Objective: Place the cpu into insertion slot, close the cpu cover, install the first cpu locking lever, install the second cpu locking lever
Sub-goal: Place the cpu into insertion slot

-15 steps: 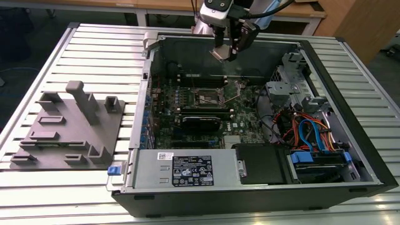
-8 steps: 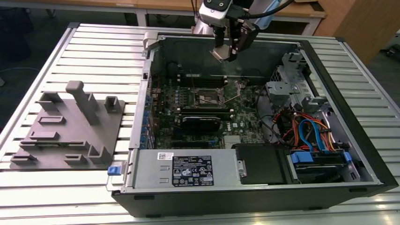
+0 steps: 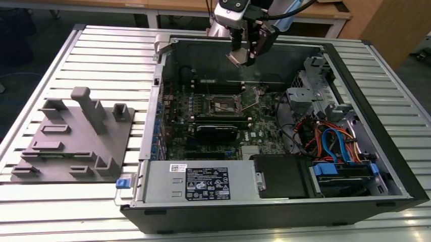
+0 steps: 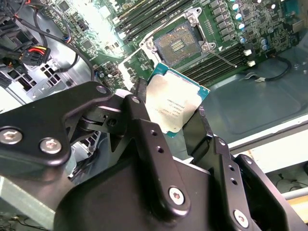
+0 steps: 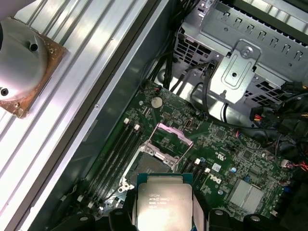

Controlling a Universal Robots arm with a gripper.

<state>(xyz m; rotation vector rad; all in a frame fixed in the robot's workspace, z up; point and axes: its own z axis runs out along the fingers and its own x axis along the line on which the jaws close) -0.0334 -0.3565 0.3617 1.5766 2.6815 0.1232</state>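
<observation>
My gripper [image 3: 244, 59] hangs over the far part of the open computer case, shut on the cpu [image 4: 175, 103], a flat square chip with a dull silver top and a green rim, held by two opposite edges between the black fingers [image 4: 139, 113]. Below it on the green board lies the insertion slot [image 3: 224, 105], a dark square socket in a silvery frame, uncovered, with its contact field showing in both wrist views [image 4: 178, 44] [image 5: 150, 166]. The cpu cover [image 5: 172, 135] stands tilted up at one side of the socket. The cpu [image 5: 164, 202] is apart from the socket, well above it.
The case [image 3: 377, 151] lies open on a slatted metal table [image 3: 101, 55]. A silver drive cage [image 3: 316, 91] and coloured cables [image 3: 336, 141] fill the exterior view's right; a power supply [image 3: 202, 184] sits at the front. A grey fixture plate [image 3: 74, 141] lies left. Long memory slots [image 4: 144, 19] flank the socket.
</observation>
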